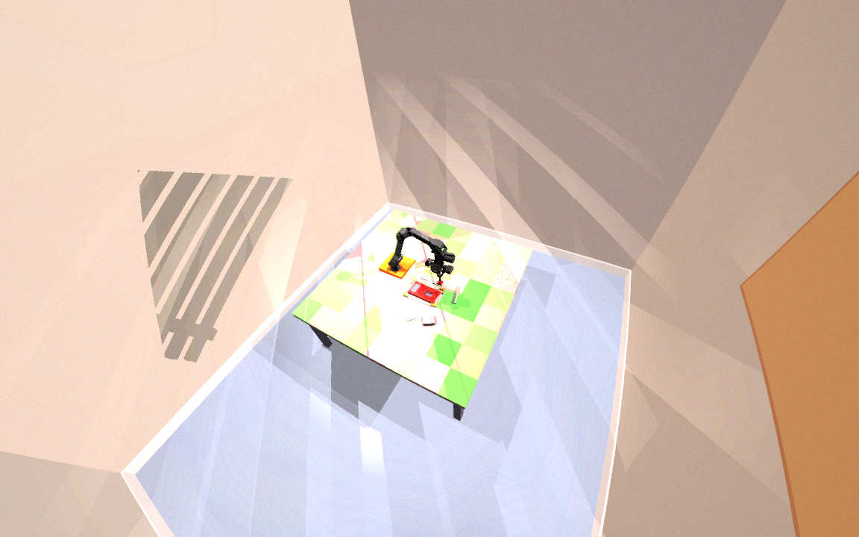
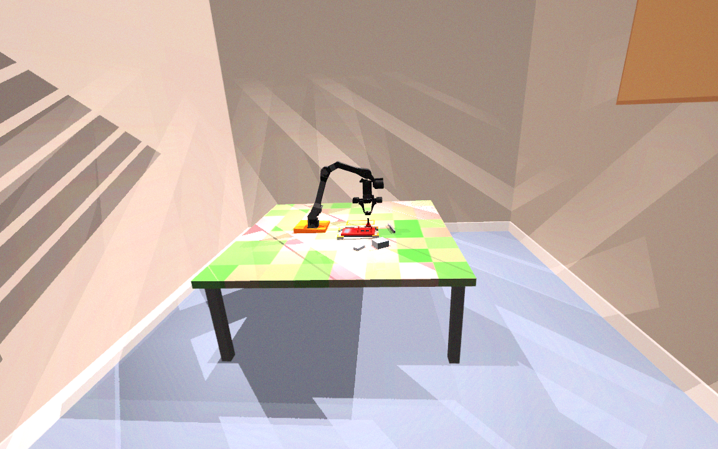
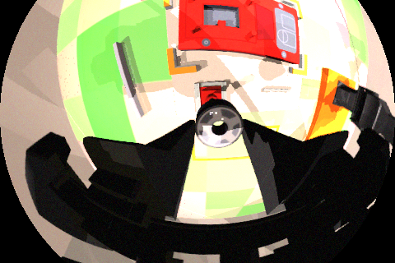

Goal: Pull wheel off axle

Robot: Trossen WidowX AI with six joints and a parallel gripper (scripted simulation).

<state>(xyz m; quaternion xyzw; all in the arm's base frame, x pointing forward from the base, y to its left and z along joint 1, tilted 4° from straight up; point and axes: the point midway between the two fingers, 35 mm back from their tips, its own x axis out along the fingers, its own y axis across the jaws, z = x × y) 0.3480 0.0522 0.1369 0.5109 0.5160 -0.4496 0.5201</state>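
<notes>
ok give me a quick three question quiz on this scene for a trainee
1. True or false: the tool is shut on the wheel.
2. Seen from the wrist, the red board lies: A) beyond the wheel, B) under the arm's orange base, C) off the table.
3. Fill in: the wheel's centre shows a round ____.

Key: 1 true; 2 A; 3 hole.
</notes>
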